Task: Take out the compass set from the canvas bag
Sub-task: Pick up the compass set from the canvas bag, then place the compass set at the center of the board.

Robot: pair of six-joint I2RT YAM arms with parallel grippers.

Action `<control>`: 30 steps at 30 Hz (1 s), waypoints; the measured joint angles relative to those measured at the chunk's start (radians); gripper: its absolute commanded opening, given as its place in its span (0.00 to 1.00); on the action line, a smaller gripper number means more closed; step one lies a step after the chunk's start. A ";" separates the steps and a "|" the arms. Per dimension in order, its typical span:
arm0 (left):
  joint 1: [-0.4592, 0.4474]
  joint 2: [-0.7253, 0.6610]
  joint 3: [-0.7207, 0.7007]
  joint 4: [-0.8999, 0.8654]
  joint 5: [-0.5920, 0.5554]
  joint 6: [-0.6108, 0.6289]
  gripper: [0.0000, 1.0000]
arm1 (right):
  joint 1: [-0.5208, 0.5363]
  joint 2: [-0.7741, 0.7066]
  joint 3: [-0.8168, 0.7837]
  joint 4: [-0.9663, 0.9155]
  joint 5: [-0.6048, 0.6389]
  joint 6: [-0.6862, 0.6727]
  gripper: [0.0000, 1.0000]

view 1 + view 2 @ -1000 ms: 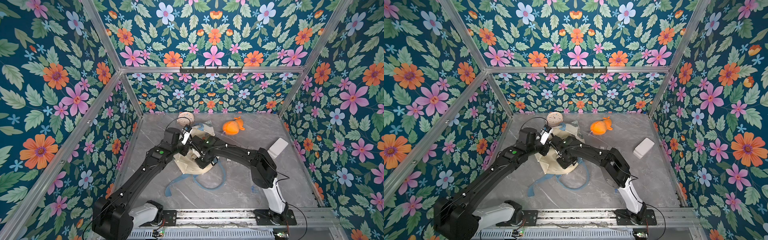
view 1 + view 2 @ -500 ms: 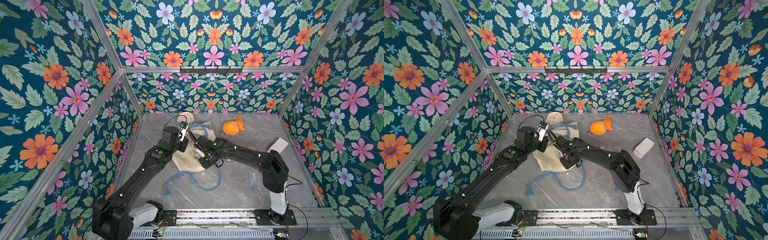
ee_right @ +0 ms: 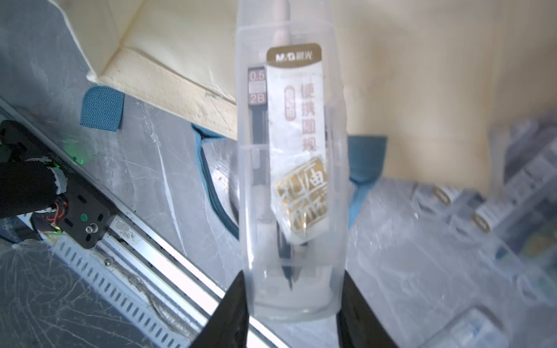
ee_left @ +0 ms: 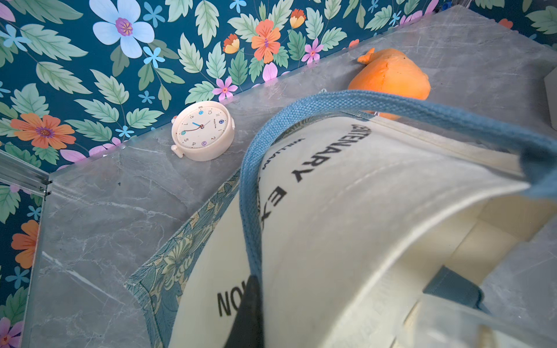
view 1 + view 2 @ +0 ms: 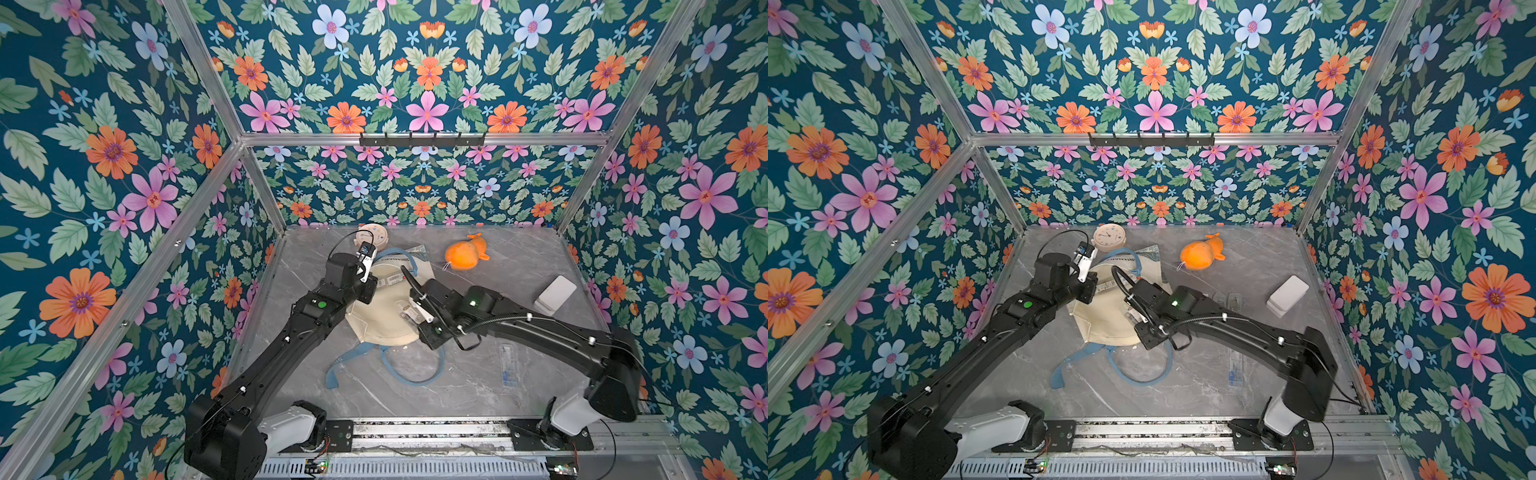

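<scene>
The cream canvas bag (image 5: 384,320) (image 5: 1100,322) lies slumped mid-table, with black lettering and a green patch showing in the left wrist view (image 4: 346,211). My left gripper (image 5: 368,286) (image 4: 256,289) is shut on the bag's rim beside a blue strap. Only one dark finger (image 4: 248,313) shows; the other is hidden behind the cloth. The compass set (image 3: 291,168), a clear plastic case with a gold label, stands between the fingers of my right gripper (image 3: 292,280) (image 5: 415,313), which is shut on its lower end. The case is in front of the bag's mouth (image 3: 422,90).
A cream alarm clock (image 5: 371,239) and an orange plush (image 5: 465,254) sit by the back wall. A white box (image 5: 555,294) lies at the right. Clear packets (image 5: 1235,368) lie under the right arm. Blue handles (image 5: 399,370) loop over the table in front of the bag.
My right arm has risen and moved a little to the right, carrying the clear case with it. The left gripper has barely moved and still holds the bag's rim.
</scene>
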 measured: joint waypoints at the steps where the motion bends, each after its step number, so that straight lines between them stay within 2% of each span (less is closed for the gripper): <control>1: 0.000 0.000 0.001 0.000 0.000 -0.003 0.00 | 0.002 -0.051 -0.050 -0.012 0.012 0.045 0.35; 7: 0.001 -0.001 0.001 0.000 0.008 -0.011 0.00 | 0.005 -0.326 -0.333 -0.104 0.075 0.352 0.34; 13: 0.001 -0.012 0.001 0.000 0.021 -0.014 0.00 | 0.016 -0.443 -0.518 -0.159 0.098 0.620 0.34; 22: 0.001 -0.026 -0.008 0.000 0.025 -0.014 0.00 | 0.031 -0.422 -0.690 -0.031 0.064 0.787 0.37; 30: 0.001 -0.029 -0.008 0.000 0.032 -0.014 0.00 | 0.034 -0.396 -0.773 0.082 0.035 0.837 0.48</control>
